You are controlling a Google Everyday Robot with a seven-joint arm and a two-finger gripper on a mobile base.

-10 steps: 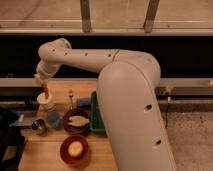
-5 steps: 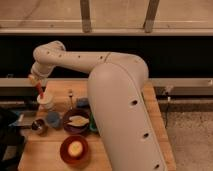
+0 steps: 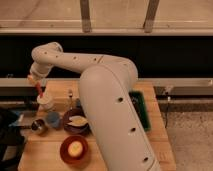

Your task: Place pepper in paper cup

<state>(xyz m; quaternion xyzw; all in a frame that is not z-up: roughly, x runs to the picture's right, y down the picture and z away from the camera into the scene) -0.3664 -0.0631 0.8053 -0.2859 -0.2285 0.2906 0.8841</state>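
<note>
Pepper [image 3: 38,88]: long, thin, orange-red, hanging point down over the paper cup [image 3: 45,102] near the far left edge of the bench [image 3: 155,130]. Looks light, bendy and smooth, so likely slippery. Best held near the thick top end. Tool [image 3: 32,80] up at that top end, pinching the pepper. Paper cup: white, light, easy to tip over. No labels, no readable words anywhere.
</note>
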